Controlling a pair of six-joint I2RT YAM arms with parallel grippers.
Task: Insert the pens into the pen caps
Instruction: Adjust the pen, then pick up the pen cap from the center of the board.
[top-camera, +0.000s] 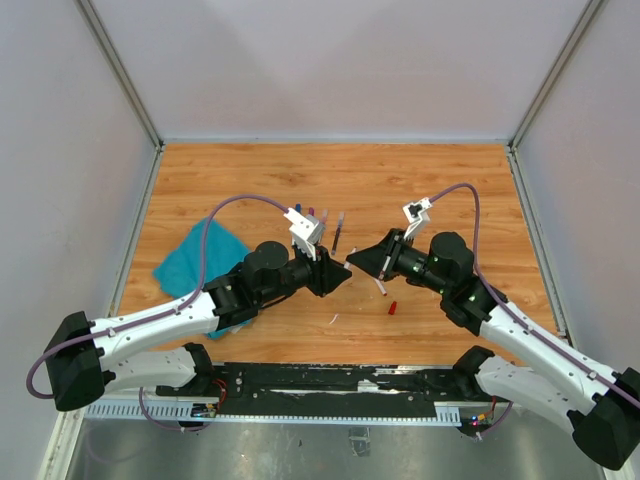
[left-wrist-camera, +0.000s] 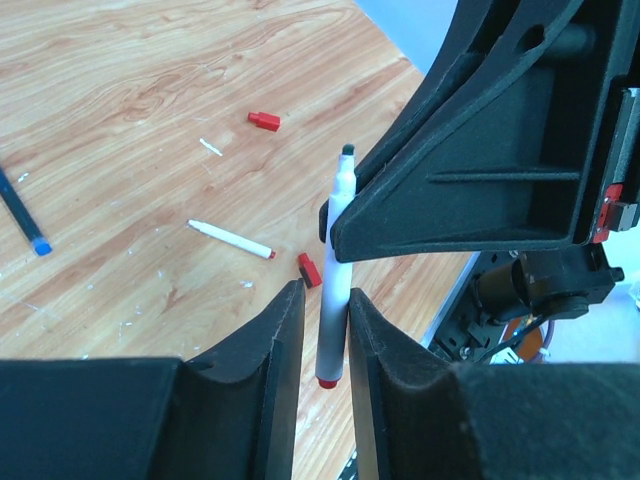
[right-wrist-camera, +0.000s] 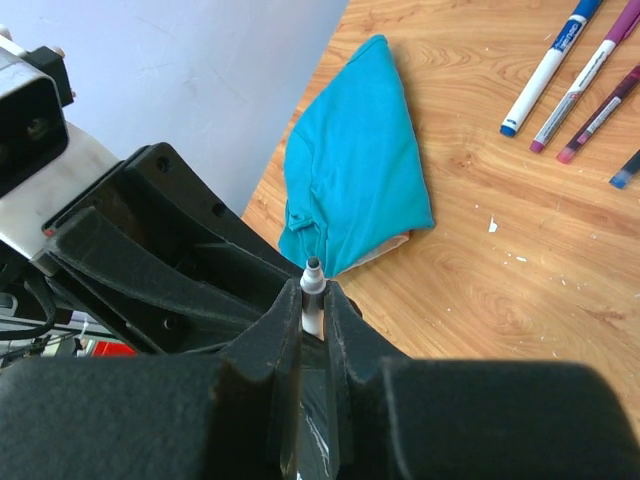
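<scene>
One pen (left-wrist-camera: 343, 185) with a grey-white barrel, dark tip and red end hangs above the table between both arms. My right gripper (right-wrist-camera: 317, 290) is shut on it, and the dark tip (right-wrist-camera: 313, 266) pokes out past the fingers. My left gripper (left-wrist-camera: 325, 290) stands open around the pen's lower barrel: the right jaw touches it and a thin gap shows on the left. In the top view the left gripper (top-camera: 343, 280) and right gripper (top-camera: 355, 262) meet tip to tip. Two red pen caps (left-wrist-camera: 264, 121) (left-wrist-camera: 309, 269) and a white pen (left-wrist-camera: 230, 240) with a red tip lie on the table.
A teal cloth (top-camera: 200, 262) lies at the left. Several pens (right-wrist-camera: 545, 70) lie side by side on the wood behind the grippers, among them a dark pen (top-camera: 338, 232). A red cap (top-camera: 393, 307) sits near the front edge. A blue-tipped pen (left-wrist-camera: 22, 215) lies in the row with the other pens.
</scene>
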